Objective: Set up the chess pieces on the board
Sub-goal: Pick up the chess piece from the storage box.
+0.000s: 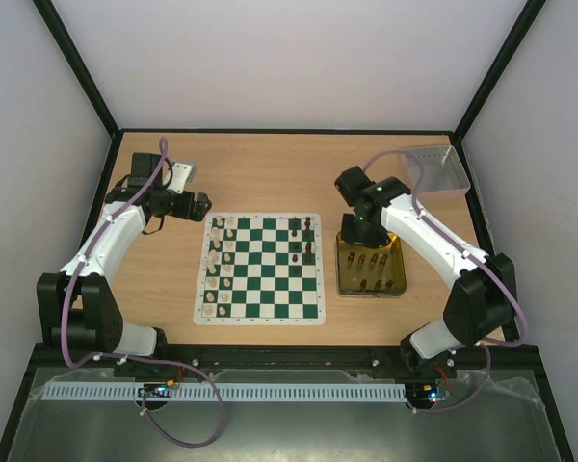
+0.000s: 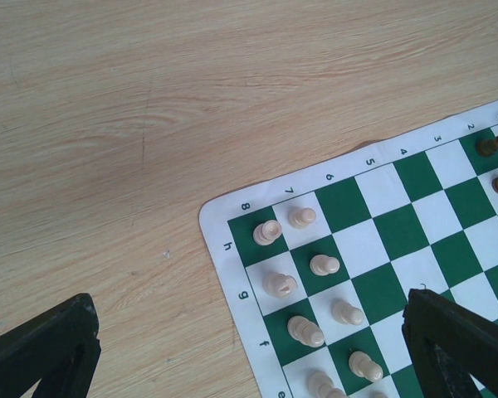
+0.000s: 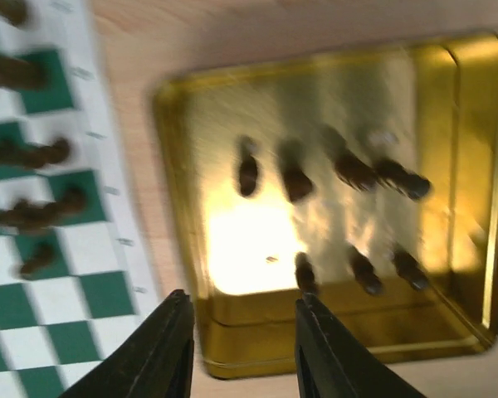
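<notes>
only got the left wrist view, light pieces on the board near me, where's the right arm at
Observer: The right tool hangs over a gold tin just right of the board.
Operator: anything in that tin
Observer: Several dark pieces are inside it.
Operator: is it holding one
Observer: No, its jaws are apart with nothing between them.

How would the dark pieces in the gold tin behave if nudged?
The dark pieces look tall and narrow, so a sideways nudge would probably tip them. Standing close together in the gold tin, neighbours may topple too. Small, likely light.
</notes>
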You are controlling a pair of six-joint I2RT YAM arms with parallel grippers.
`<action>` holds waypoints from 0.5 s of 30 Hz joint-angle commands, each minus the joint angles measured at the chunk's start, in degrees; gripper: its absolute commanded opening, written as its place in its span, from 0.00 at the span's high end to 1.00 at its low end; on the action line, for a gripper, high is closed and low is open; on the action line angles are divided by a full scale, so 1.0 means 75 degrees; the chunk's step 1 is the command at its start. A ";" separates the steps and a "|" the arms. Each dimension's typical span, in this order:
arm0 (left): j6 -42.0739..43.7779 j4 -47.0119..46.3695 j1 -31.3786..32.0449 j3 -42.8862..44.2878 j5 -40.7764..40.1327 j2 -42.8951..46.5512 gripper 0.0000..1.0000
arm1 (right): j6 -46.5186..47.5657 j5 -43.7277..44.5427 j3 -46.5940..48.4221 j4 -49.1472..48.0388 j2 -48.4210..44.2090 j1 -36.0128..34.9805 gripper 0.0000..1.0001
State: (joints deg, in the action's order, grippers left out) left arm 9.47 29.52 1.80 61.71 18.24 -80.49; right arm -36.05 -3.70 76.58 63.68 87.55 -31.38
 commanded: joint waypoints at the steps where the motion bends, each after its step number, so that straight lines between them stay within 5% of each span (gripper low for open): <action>1: 0.0022 0.0079 -0.0053 0.0104 0.0100 -0.0004 0.01 | -0.0009 0.0190 -0.1209 0.0296 -0.0456 0.0312 0.68; 15: 0.0027 0.0131 -0.0041 0.0211 0.0091 -0.0187 0.01 | -0.0219 -0.0344 -0.2823 -0.0883 -0.0642 0.0469 0.68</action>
State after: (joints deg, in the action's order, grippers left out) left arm 9.47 29.56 1.80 61.91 18.24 -81.45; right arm -36.88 -6.15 57.54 59.83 83.18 -28.14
